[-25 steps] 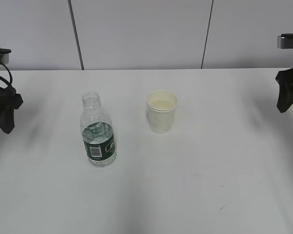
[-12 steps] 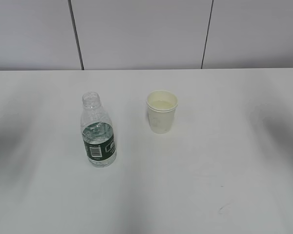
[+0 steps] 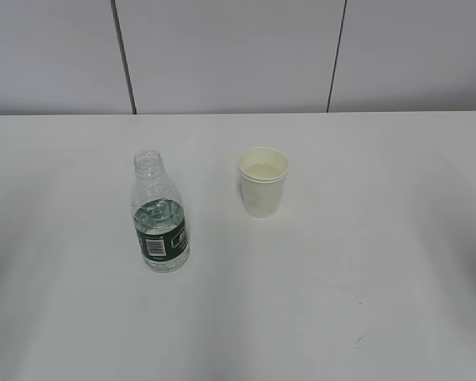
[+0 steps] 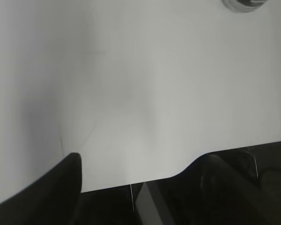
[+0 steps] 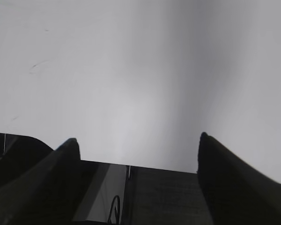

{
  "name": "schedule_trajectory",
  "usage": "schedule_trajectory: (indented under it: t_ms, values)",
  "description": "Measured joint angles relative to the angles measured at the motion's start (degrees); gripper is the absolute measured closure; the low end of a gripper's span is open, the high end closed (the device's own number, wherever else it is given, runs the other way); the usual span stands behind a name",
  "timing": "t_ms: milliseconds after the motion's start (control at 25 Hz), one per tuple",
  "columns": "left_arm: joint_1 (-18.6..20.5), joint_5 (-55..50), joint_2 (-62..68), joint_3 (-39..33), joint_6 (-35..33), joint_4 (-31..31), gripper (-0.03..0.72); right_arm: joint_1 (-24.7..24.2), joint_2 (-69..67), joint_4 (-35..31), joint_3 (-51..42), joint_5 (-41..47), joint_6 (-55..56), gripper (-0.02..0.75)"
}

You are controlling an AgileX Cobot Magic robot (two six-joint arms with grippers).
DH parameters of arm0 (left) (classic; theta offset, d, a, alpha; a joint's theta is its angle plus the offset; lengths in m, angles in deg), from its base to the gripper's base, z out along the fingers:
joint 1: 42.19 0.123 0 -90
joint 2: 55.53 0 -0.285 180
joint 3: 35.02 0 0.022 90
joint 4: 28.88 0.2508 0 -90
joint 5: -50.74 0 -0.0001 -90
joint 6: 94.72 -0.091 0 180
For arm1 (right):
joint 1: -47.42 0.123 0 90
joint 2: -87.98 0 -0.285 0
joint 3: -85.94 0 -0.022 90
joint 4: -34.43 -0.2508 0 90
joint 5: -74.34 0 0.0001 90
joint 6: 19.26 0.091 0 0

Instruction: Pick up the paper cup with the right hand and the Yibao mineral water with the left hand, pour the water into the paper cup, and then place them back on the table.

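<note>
Here the Yibao mineral water (image 3: 160,216) stands upright and uncapped on the white surface (image 3: 341,262), water reaching about to the top of its green label, and the paper cup (image 3: 262,182) stands apart beside it with a pale pool inside. The left hand (image 4: 145,178) hangs spread and empty past the surface's edge, the bottle's base far ahead at the frame's top. The right hand (image 5: 136,154) is likewise spread, gripping nothing, over bare surface with a faint scratch (image 5: 37,65) ahead.
</note>
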Motion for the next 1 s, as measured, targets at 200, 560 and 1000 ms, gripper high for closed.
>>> schedule_trajectory:
  t_ms: [200,560,1000]
  values:
    - [0.00,-1.85,-14.52,-2.31,0.00,-1.49,0.197,0.00,11.14,-0.04,-3.06,0.21,0.06,0.164]
    - [0.00,-2.53,-29.58,-4.91,0.00,-1.49,0.198,0.00,22.69,-0.41,-5.30,-2.00,0.19,0.164]
    - [0.00,1.31,-38.77,-10.29,0.00,-1.73,0.198,0.00,30.61,-0.77,-15.51,-4.00,0.19,0.164]
